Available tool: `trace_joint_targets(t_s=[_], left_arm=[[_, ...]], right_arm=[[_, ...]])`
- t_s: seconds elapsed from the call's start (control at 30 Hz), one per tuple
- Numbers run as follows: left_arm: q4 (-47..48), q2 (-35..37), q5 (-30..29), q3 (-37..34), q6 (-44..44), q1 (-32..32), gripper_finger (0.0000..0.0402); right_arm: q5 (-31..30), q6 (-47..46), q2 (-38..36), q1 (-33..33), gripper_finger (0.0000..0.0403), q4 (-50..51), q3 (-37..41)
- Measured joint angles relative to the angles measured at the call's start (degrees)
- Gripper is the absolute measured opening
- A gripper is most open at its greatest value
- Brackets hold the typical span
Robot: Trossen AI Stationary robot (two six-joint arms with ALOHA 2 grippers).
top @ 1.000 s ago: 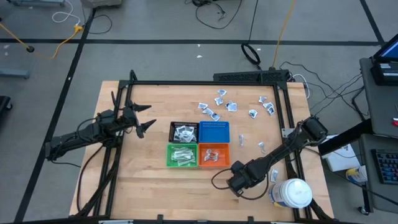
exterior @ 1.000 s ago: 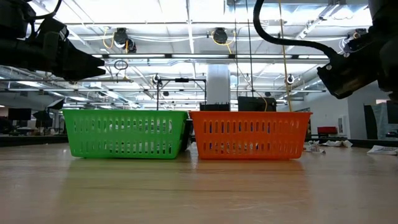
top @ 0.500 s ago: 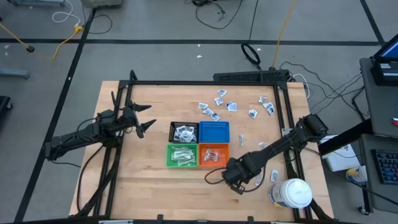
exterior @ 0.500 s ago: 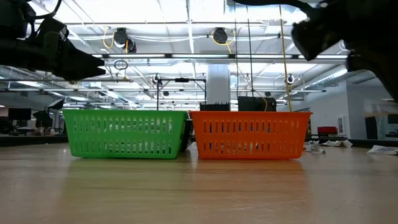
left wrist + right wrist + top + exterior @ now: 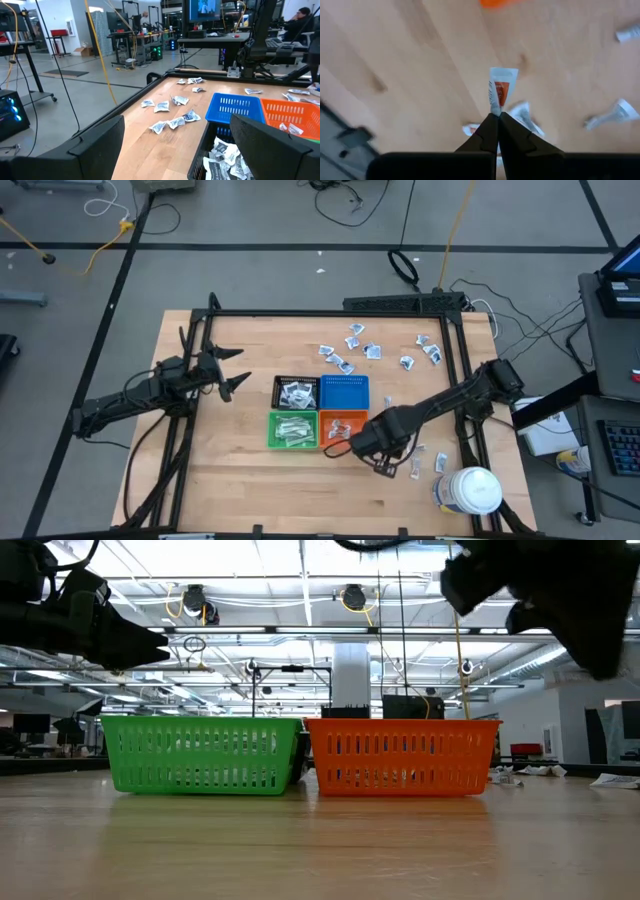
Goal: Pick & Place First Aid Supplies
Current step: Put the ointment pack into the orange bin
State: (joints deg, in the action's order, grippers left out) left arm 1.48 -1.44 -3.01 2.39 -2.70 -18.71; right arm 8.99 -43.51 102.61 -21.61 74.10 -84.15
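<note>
One small packet [image 5: 501, 92], white with an orange-red mark, pinched upright between the clenched fingertips of the right gripper [image 5: 496, 117] at the centre of the right wrist view, held above bare wood. Below it in that frame, three more packets lying loose on the table [image 5: 420, 60], one partly hidden behind the fingers. In the high view, right gripper [image 5: 352, 444] at lower centre, just beside the orange bin [image 5: 345, 427]; held packet too small to make out there. Many loose packets [image 5: 350, 350] scattered across the upper centre of that frame, a few more [image 5: 418, 470] near the lower right beside the white round jar [image 5: 470, 490]. Four bins clustered mid-frame: black bin [image 5: 296, 392] and green bin [image 5: 294, 429] holding packets, blue bin [image 5: 344, 392] with contents not discernible. Left gripper [image 5: 232, 374] at centre left, well apart from the bins, fingers spread wide and grasping nothing. In the low view, green and orange bin walls blocking sight of anything behind them; right arm only a dark blurred mass cut off at the upper right.
</note>
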Motion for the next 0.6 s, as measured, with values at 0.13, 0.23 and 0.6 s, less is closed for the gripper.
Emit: trace_joint_targets(t_s=[0.13,0.23,0.6], left_arm=[[0.0,0.01,0.0,0.0,0.0,-0.01,0.0365],[0.0,0.01,0.0,0.0,0.0,-0.01,0.0365],[0.0,-0.01,0.0,-0.01,0.0,0.01,0.0365]], right_arm=[[-1.61,2.98,0.6,2.4,0.0,-0.57,-3.54],[-1.96,5.89,2.28,4.2,0.0,-0.54,-6.76],[-1.7,15.94,8.6,9.39,0.0,-0.52,-16.53]])
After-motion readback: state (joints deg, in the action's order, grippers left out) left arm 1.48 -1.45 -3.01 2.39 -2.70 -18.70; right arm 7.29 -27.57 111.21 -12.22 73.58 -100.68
